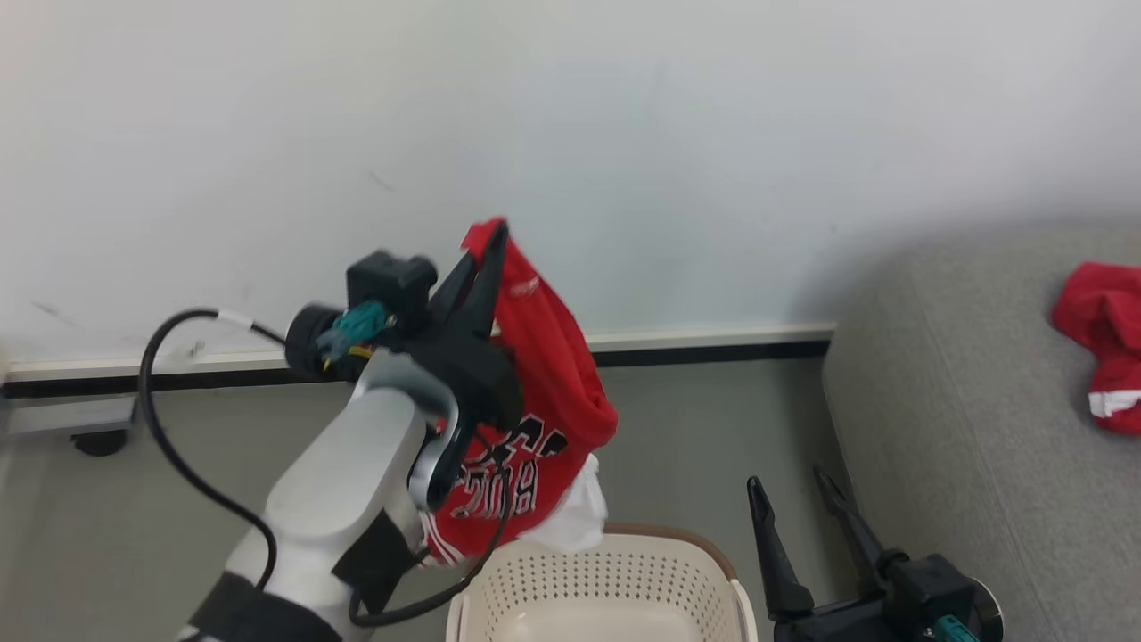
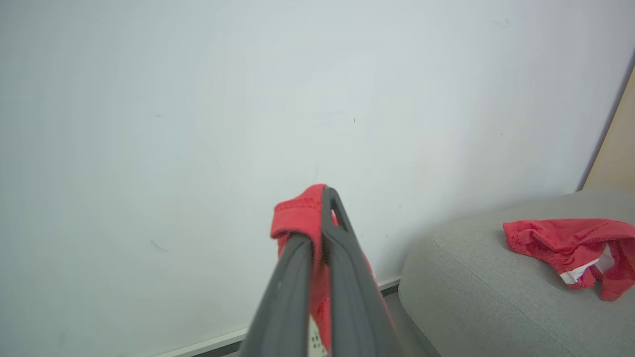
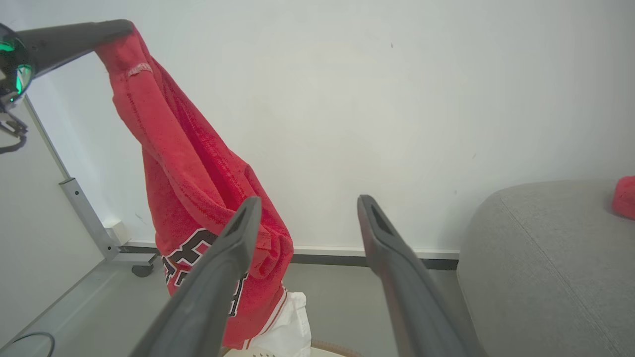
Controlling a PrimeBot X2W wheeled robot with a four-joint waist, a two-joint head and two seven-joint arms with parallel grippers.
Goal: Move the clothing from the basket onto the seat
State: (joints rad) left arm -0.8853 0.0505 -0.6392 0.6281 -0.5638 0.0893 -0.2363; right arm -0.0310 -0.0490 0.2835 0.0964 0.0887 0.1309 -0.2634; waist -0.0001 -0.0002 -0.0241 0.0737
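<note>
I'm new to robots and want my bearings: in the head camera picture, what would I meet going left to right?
Black cable → left gripper pinching the red jersey → right gripper, open → grey sofa → second red garment lying on it.

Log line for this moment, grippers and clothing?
left gripper: shut on red printed jersey, hanging over cream perforated basket | right gripper: open, empty | grey fabric sofa: one red garment

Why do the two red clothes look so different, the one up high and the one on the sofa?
The hanging garment dangles long from the shut left gripper over the basket; the sofa garment lies crumpled on the seat. The hanging garment shows black-and-white printing; the sofa garment shows just a white band. Both are red with white.
</note>
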